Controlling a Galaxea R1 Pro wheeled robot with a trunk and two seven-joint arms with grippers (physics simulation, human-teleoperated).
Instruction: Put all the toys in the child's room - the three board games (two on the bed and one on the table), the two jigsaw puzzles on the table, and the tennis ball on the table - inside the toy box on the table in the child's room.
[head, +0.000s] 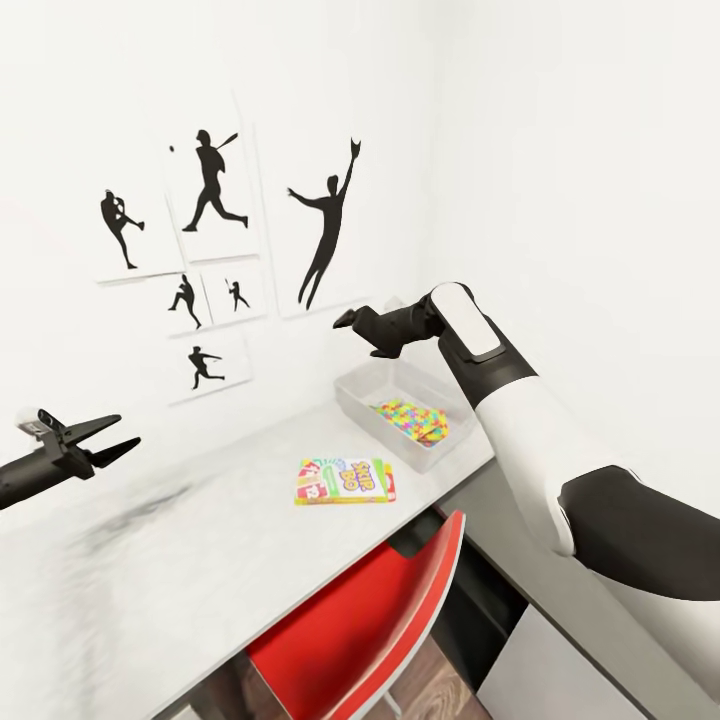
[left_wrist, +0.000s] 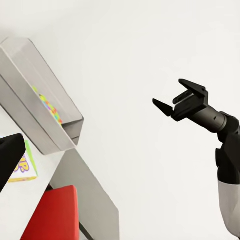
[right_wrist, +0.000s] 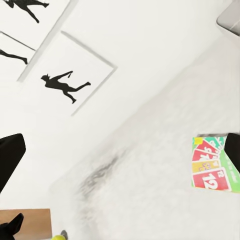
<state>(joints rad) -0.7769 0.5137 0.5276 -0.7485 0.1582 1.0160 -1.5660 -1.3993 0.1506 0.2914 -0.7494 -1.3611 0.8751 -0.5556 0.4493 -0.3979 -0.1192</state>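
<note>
A: White walls (head: 560, 150) meet at a corner, and black silhouette sports pictures (head: 210, 185) hang over the pale grey table (head: 200, 540). Where are the toys?

B: 1 board game (head: 345, 481) lies flat on the tabletop, just in front of the toy box (head: 372, 408), apart from it. The toy box sits at the far end of the table near the corner, with a jigsaw puzzle (head: 412, 419) lying inside it. In the right wrist view a bit of yellow-green, likely the tennis ball (right_wrist: 59, 237), peeks in at the frame's edge; I cannot tell what it rests on.

A: And the grippers?

B: The left gripper (head: 112, 436) hangs above the table's near left part, fingers spread, holding nothing. The right gripper (head: 362, 327) hovers over the toy box, jaws parted and empty; the left wrist view shows it (left_wrist: 172, 100) against the bare wall.

A: Anything else?

B: 1 red chair (head: 360, 620) is tucked under the table's front edge.
</note>
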